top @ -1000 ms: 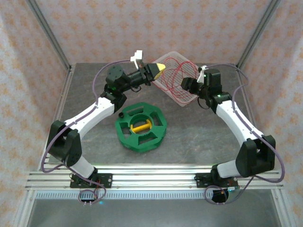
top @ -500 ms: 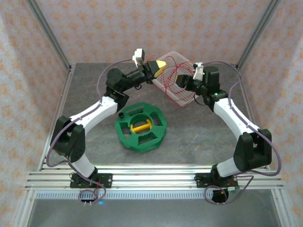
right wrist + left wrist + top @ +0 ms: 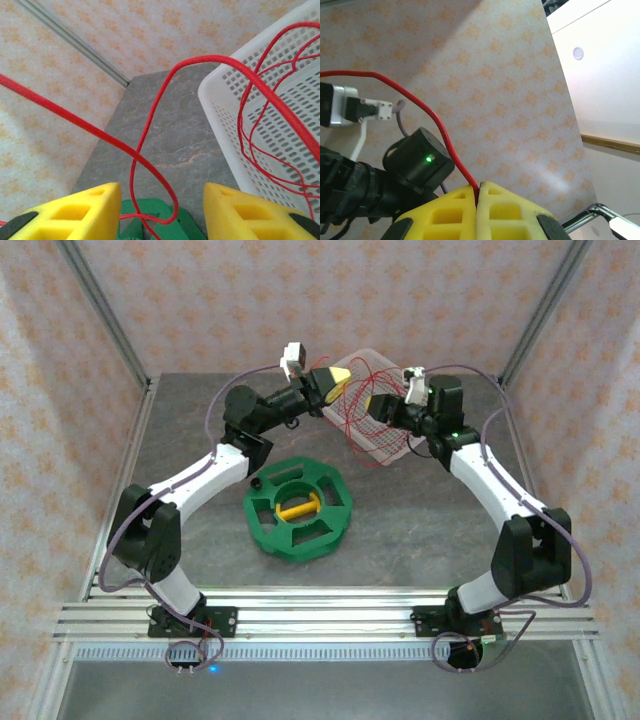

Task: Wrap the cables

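Compared with a second before, the right gripper (image 3: 380, 403) had swung left across the basket (image 3: 388, 447) and closed in on the left gripper (image 3: 338, 377), so the two yellow tips stood near each other above the far edge of the table (image 3: 420, 525). The left arm had barely moved. The green spool (image 3: 262, 512) had not shifted from the table's middle.

The left gripper (image 3: 477, 189) was clenched on the cables (image 3: 427, 112). Its foam-like yellow pads, moulded with square recesses, met flush, and the thin red strand rose from the seam and arched away to the left. The right gripper (image 3: 160, 196) stood released, its two yellow pads well apart. A strand of the cables (image 3: 150, 120) crossed the gap between them, touching neither pad that I could tell.

The cables (image 3: 365, 400) hung in loose red loops over the basket near the middle of the table's far edge, with one strand leading to the left gripper. The basket (image 3: 280, 100) was white plastic, its wall perforated with rows of small slots and its corner rounded. The spool was a thick, octagon-like wheel with cut-out windows and a yellow bar (image 3: 297, 510) across its hub. The table top was matt grey with stone-like veining.
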You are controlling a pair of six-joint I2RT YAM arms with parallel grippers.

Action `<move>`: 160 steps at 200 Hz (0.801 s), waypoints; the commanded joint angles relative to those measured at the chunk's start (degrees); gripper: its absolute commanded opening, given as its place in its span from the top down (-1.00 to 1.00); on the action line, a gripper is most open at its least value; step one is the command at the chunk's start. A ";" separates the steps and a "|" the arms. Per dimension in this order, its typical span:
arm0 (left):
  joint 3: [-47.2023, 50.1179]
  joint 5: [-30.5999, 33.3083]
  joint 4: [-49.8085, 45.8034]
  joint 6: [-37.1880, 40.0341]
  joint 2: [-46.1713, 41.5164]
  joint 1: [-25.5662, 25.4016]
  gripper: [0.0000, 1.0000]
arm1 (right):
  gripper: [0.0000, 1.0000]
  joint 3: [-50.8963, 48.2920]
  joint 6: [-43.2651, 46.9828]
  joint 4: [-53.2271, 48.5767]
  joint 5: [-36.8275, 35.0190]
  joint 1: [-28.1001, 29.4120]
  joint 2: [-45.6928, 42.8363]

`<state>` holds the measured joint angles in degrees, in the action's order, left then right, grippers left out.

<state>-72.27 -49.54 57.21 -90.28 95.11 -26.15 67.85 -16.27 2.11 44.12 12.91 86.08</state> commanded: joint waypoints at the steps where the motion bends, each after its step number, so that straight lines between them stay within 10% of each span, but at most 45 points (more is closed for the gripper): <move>1: -1.05 -1.70 6.11 -2.62 0.92 -0.39 1.00 | 0.09 3.33 -0.44 2.22 3.32 -0.07 2.14; 65: -1.29 -1.17 10.72 -6.57 2.79 -0.33 1.00 | 0.33 6.47 0.53 1.41 6.22 0.50 5.51; 99: -1.55 -1.17 9.18 -4.97 3.33 0.01 1.00 | 1.00 9.24 2.02 -6.57 -0.30 0.98 5.37; 160: -4.20 3.89 -32.36 25.89 -3.46 5.15 0.47 | 1.00 11.09 1.49 -32.84 -26.56 1.10 -5.28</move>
<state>-72.75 -48.84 46.00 -82.28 96.53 -23.07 75.70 -14.94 -17.87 28.88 14.04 85.58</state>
